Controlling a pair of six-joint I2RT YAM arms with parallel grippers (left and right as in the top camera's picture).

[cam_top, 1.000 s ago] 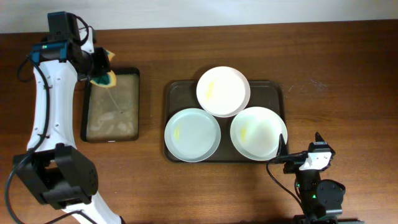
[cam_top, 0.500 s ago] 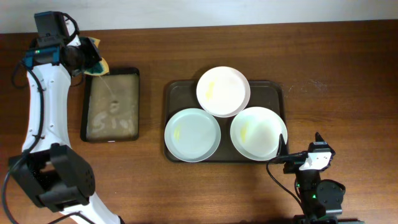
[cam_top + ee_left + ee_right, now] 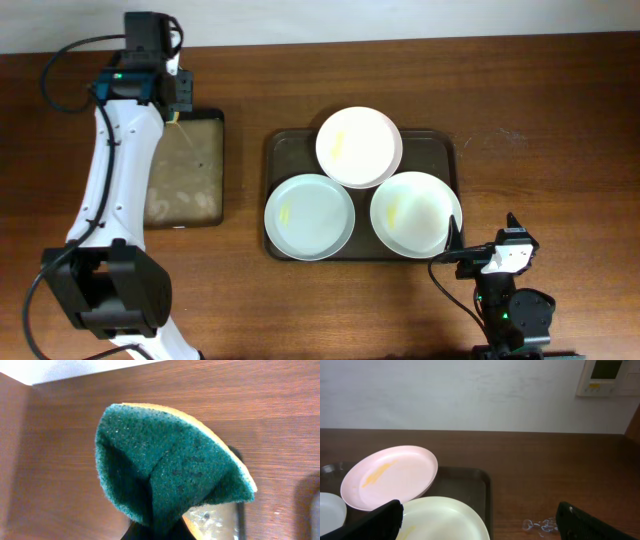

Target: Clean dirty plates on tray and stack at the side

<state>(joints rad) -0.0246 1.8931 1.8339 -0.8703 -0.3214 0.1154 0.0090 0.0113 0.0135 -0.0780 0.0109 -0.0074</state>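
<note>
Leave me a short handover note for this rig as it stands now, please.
Left pincer: shut on sponge, at the far edge of the small tray.
Right pincer: open, empty, by the near right corner of the tray.
All on the tray: far plate overlapping left plate and right plate; each has yellow smears.
Done: sponge picked up.
To do: wipe every plate, stack beside the tray.

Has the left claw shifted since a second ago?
Yes. The left claw, shut on the sponge, swung out past the small black tray's far-left corner and is now back right, above the middle of its far edge.
</note>
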